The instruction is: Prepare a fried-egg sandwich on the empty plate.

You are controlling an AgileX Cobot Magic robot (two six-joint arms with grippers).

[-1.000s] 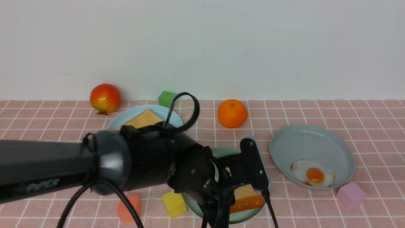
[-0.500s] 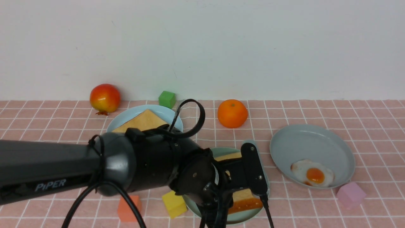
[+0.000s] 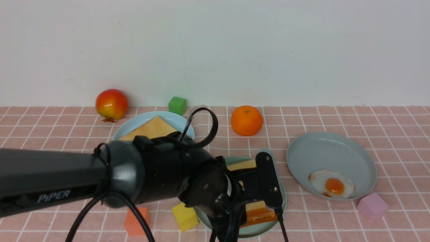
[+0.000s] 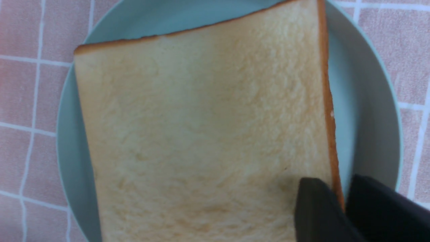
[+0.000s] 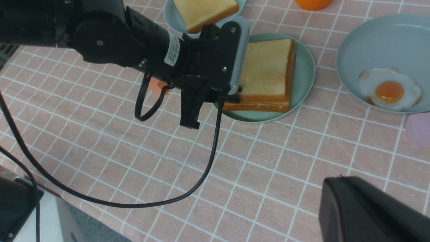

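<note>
A stack of toast (image 3: 258,209) lies on the mint-green plate (image 3: 260,232) in the front view, my left claw (image 3: 235,205) low at its near edge, so I judge another layer is being set down. Other toast (image 3: 151,128) waits on the pale blue plate (image 3: 134,122); the fried egg (image 3: 332,185) sits in the grey-blue plate (image 3: 329,148). An orange (image 3: 247,120), a pomegranate (image 3: 111,104) and coloured blocks (image 3: 184,216) dot the counter (image 3: 386,127).

From the left wrist, my fingers (image 4: 315,210) straddle the toast's crust, starting to open.

From the right wrist, my left arm (image 5: 111,37) overhangs the toast; only part of the right claw (image 5: 369,211) shows, so I cannot tell its state. Next I should release and withdraw, clearing the way for the egg.
</note>
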